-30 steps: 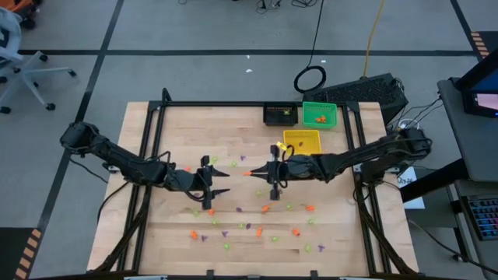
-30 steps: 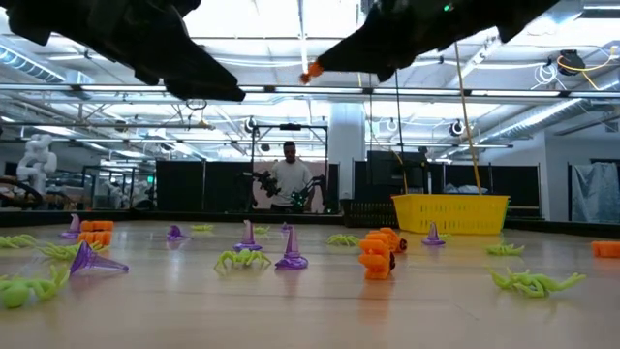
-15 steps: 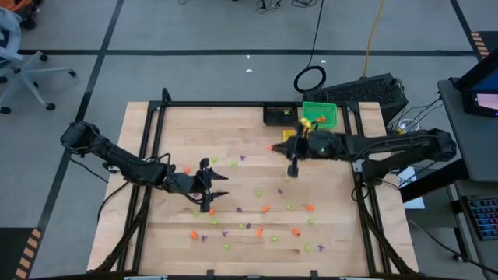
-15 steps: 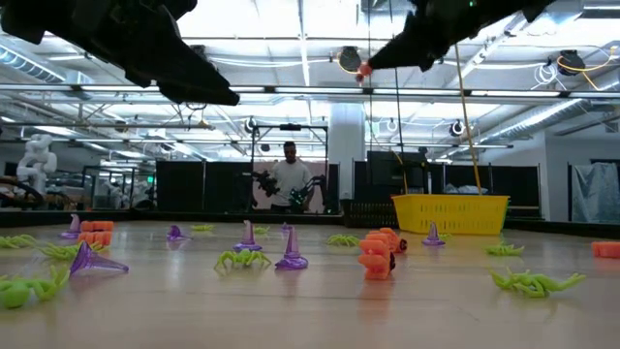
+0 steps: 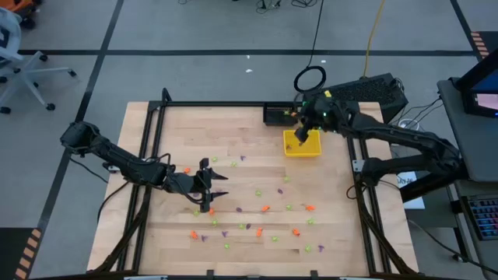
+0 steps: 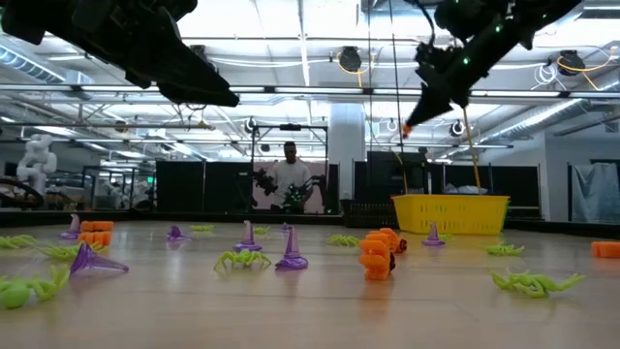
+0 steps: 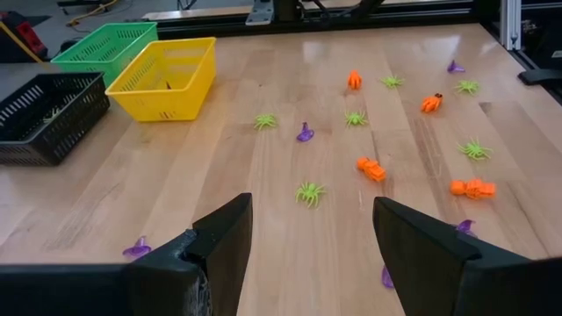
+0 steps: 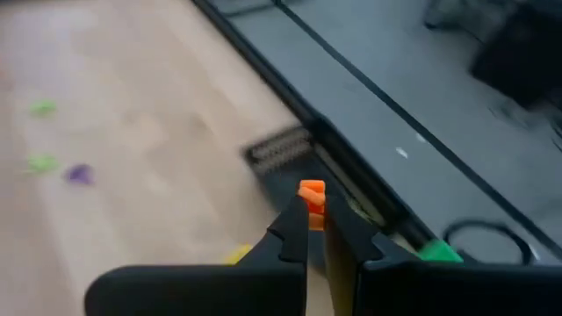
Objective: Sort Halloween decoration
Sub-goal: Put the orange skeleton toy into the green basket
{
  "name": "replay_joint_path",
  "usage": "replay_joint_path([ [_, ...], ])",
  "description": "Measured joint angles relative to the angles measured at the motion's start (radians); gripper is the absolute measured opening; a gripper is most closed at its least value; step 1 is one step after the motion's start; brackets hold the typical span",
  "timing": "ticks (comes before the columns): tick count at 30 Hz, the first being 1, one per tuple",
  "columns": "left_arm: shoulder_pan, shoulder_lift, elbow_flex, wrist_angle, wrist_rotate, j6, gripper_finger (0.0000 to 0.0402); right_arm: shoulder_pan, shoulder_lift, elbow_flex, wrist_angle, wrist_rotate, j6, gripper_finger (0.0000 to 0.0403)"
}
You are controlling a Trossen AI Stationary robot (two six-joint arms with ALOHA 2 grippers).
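Bins [image 5: 302, 143] clustered at the table [image 5: 179, 124] far right; trinkets [image 5: 264, 208] scattered nearer, centre to front

Pale wood table [image 5: 233, 132] speckled with orange, purple and light-green trinkets [image 5: 257, 210]. Black bin [image 7: 39, 114], green bin [image 7: 105, 48], bright yellow bin [image 7: 167, 79] in a cluster. An orange trinket [image 8: 312, 197] glows between the right gripper [image 8: 314, 230]'s dark fingers.

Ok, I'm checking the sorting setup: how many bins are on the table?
3: a black bin, a yellow bin and a green bin, grouped together at one edge of the table. None appears to be hidden.
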Motion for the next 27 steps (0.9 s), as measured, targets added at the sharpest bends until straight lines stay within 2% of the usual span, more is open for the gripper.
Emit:
replay_joint_path([
  [7, 0.0, 0.0, 0.0, -0.004, 0.0, 0.005, 0.0235, -0.189, 0.0, 0.0, -0.091, 0.001, 0.033, 0.0],
  [13, 0.0, 0.0, 0.0, -0.003, 0.0, 0.005, 0.0235, -0.304, 0.044, 0.0, -0.149, -0.001, 0.033, 0.0],
  [27, 0.0, 0.0, 0.0, -0.003, 0.0, 0.005, 0.0235, -0.405, 0.314, 0.0, -0.192, -0.028, 0.037, 0.0012],
])
